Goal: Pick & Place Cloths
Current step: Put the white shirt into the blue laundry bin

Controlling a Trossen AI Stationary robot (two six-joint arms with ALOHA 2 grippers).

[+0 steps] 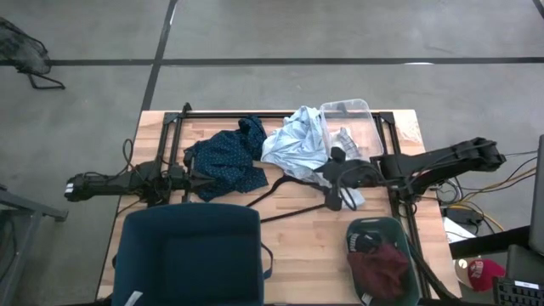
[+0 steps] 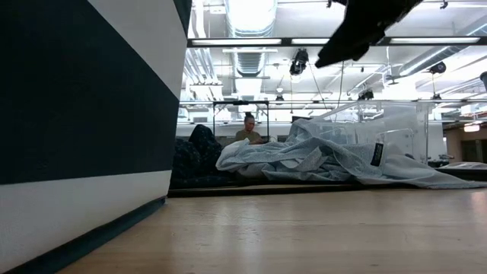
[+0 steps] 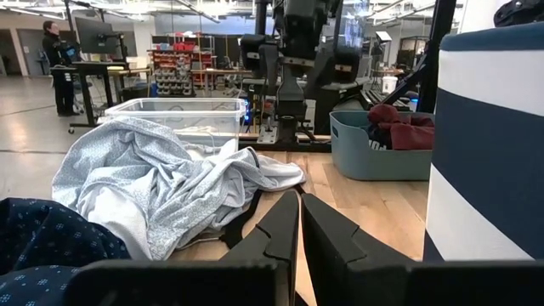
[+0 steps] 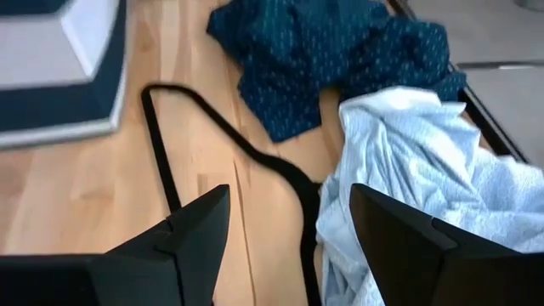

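Observation:
A navy dotted shirt (image 1: 225, 161) lies crumpled on the table's far left part. A pale blue-white shirt (image 1: 296, 143) is heaped beside it, its far edge against a clear tub (image 1: 357, 119). A maroon piece (image 1: 381, 268) and a black printed garment (image 1: 367, 242) lie in a green bin (image 1: 406, 246) at the near right. My right gripper (image 4: 289, 204) hangs open above the table, over the pale shirt's near edge (image 4: 408, 195), holding nothing. My left gripper (image 3: 297, 229) is shut and level next to the navy shirt (image 3: 42, 242).
A dark blue fabric bin (image 1: 187, 255) stands at the near left and fills the low view's left side. A thin black hanger (image 4: 212, 119) curves over the wood between the shirts and that bin. A grey-white cloth lies at the clear tub. Bare wood lies at the near middle.

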